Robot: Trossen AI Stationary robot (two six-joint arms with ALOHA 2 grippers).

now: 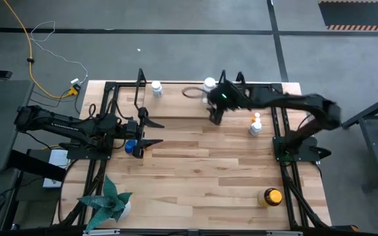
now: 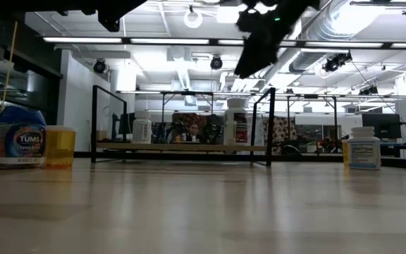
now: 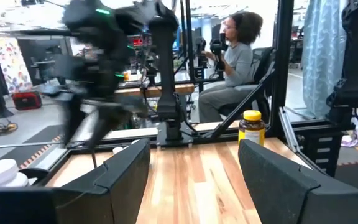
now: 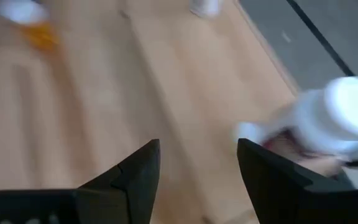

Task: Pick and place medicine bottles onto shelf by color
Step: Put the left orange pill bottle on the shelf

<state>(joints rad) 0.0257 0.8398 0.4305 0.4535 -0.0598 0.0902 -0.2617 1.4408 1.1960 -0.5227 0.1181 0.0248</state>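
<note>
The shelf [image 1: 195, 98] stands along the table's far edge, a black wire rack with a wooden floor [image 2: 182, 147]. Two white medicine bottles rest upright on it, one toward its left end [image 1: 156, 87] and one near its right end. My right gripper [image 1: 214, 117] hovers open just in front of the right bottle [image 4: 328, 124], with nothing between its fingers. A blue bottle [image 1: 131, 147] stands on the table beside my left gripper [image 1: 155, 131], which is open, level and empty. A white and an orange bottle [image 1: 256, 124] stand at the right.
A larger amber bottle [image 1: 270, 196] stands near the table's front right corner. A teal spiky plant [image 1: 110, 203] sits at the front left. Black arm frames run along both sides. A person [image 3: 232, 68] sits beyond the table.
</note>
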